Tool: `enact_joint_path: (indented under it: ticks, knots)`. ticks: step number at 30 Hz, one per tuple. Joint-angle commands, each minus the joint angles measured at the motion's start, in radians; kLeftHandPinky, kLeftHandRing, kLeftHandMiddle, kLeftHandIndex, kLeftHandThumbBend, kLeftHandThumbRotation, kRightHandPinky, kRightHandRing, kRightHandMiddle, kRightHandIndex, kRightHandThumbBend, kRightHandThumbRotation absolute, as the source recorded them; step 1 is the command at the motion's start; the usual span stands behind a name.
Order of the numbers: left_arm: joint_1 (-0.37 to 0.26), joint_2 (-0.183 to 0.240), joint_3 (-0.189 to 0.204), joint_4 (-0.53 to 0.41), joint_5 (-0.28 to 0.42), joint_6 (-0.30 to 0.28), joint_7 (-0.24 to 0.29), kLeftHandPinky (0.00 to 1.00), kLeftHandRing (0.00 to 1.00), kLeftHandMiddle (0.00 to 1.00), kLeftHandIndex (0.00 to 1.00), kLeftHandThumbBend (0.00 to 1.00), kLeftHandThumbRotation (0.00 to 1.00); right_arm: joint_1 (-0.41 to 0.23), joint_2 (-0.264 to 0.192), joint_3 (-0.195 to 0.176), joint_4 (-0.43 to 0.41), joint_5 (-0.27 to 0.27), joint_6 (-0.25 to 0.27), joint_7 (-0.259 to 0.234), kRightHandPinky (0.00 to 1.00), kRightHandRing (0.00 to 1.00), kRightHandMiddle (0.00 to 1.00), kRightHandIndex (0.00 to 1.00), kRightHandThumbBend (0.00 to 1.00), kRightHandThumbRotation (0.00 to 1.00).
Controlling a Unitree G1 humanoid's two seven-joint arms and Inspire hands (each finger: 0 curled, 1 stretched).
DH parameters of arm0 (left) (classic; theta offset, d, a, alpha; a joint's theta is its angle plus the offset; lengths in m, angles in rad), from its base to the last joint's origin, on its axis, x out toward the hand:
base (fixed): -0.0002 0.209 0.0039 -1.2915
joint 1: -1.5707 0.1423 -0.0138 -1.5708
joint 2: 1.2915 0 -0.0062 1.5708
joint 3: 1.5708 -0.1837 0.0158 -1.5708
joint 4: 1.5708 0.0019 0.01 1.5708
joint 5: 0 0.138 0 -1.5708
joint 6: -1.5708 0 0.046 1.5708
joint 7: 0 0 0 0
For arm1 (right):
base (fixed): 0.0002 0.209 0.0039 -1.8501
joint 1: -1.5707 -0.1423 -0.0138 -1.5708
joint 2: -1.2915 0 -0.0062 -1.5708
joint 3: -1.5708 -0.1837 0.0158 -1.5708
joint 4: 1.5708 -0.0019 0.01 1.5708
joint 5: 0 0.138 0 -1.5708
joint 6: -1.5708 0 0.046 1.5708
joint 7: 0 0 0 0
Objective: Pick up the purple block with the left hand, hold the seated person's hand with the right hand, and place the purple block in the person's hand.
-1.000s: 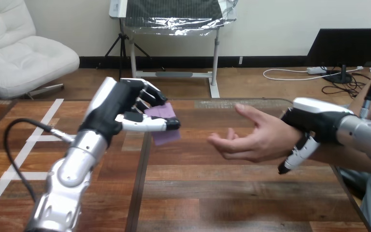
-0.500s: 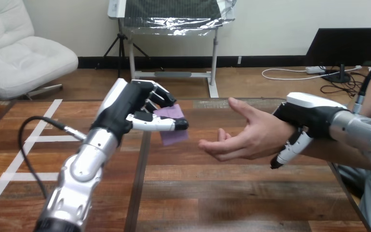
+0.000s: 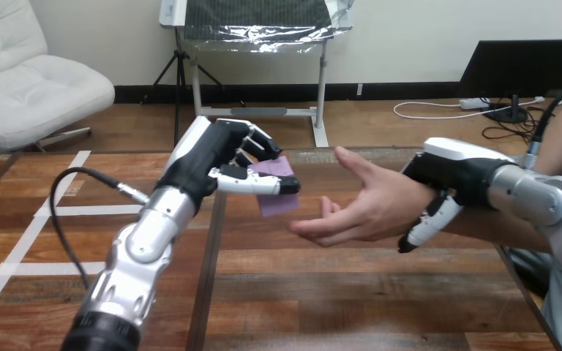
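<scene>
Now purple block [image 3: 278, 197] nearer person's hand [image 3: 369, 205]

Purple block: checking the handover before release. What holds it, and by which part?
The left hand pinches the purple block by its upper part, thumb in front, fingers behind; its lower part hangs free.

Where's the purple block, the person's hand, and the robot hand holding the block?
purple block [image 3: 279, 203], head view, on its lower half.
person's hand [image 3: 369, 208], head view, on the open palm.
left hand [image 3: 216, 153], head view, on its black side.
</scene>
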Motion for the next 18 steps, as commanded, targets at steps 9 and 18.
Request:
enact_joint_path:
  ticks: [9,18]
  knots:
    - [-0.149,-0.044,-0.019,0.086,0.013,-0.046,0.029,0.31,0.39,0.45,0.46,0.65,0.00,-0.032,0.091,0.013,-0.041,0.015,0.035,0.017,0.29,0.37,0.43,0.43,0.82,0.13]
    - [-0.180,-0.070,-0.029,0.128,0.013,-0.054,0.040,0.33,0.42,0.47,0.46,0.66,0.00,-0.031,0.109,0.011,-0.058,0.018,0.047,0.022,0.27,0.35,0.41,0.42,0.84,0.14]
